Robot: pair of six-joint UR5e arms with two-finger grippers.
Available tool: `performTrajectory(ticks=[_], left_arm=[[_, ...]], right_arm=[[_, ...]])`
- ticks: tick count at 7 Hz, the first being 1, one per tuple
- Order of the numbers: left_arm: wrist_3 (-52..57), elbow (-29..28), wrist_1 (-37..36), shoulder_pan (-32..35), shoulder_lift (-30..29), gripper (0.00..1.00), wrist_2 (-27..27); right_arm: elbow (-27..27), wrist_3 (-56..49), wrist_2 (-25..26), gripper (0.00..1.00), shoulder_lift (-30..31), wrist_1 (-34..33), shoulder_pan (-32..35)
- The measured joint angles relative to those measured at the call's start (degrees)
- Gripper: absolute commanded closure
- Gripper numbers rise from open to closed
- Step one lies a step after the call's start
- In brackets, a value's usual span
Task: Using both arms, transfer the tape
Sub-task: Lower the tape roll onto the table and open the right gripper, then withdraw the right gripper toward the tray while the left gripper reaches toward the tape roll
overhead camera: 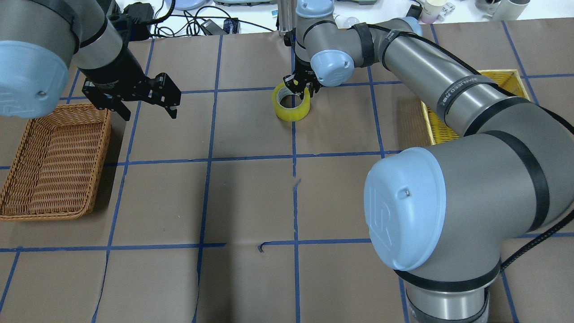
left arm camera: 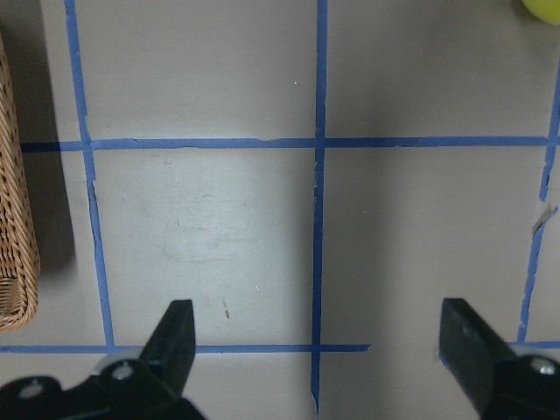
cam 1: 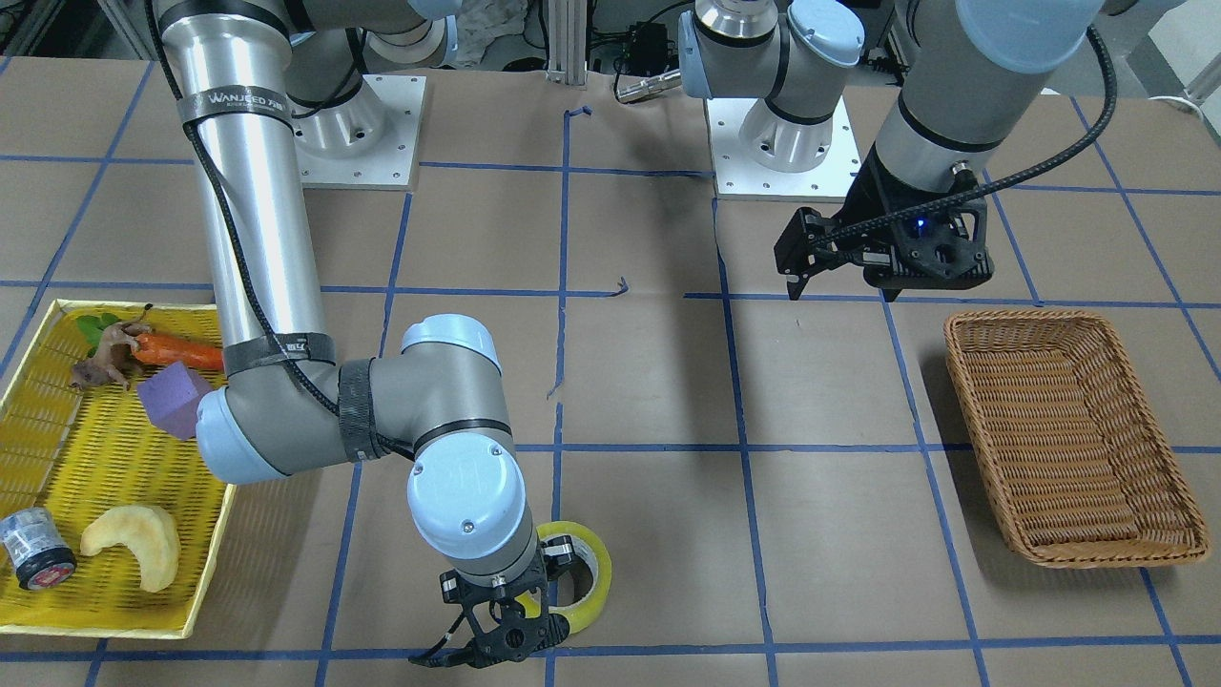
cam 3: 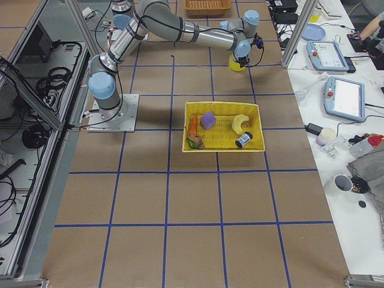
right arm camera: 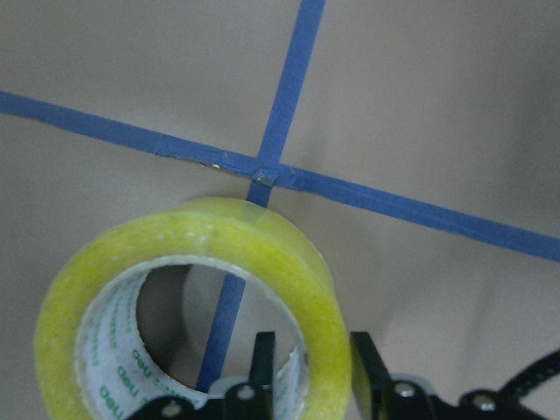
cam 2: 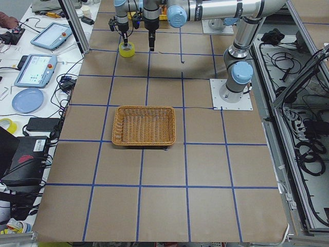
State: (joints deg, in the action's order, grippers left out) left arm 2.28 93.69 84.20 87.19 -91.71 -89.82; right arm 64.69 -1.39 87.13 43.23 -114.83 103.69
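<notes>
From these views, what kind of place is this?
Likely a robotics lab cell: left arm and right arm bolted to a blue-gridded table, teach pendants alongside, and cable bundles behind the frame.

A broad table (cam 2: 164, 216) lies under brown paper, squared off by blue tape lines (cam 2: 118, 185). At nine o'clock runs a white desk (cam 2: 51, 105) with two tablets (cam 2: 33, 69) and a blue plate (cam 2: 26, 99); at three o'clock, loose black cables (cam 2: 308, 154) fill a metal-framed bay.
</notes>
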Motion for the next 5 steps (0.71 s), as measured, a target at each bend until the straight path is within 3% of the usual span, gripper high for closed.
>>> performTrajectory(ticks=[2,5], left_arm=[[0.0,0.02,0.0,-0.01,-0.11,0.0,0.0],[-0.67,-0.14,-4.85,-1.15,-3.23,0.0,0.31]], right_arm=[[-0.22,0.29,-0.17,0.0,3.03,2.22,-0.55],[1.66,0.33,1.34,0.0,14.83,13.92,-1.84]])
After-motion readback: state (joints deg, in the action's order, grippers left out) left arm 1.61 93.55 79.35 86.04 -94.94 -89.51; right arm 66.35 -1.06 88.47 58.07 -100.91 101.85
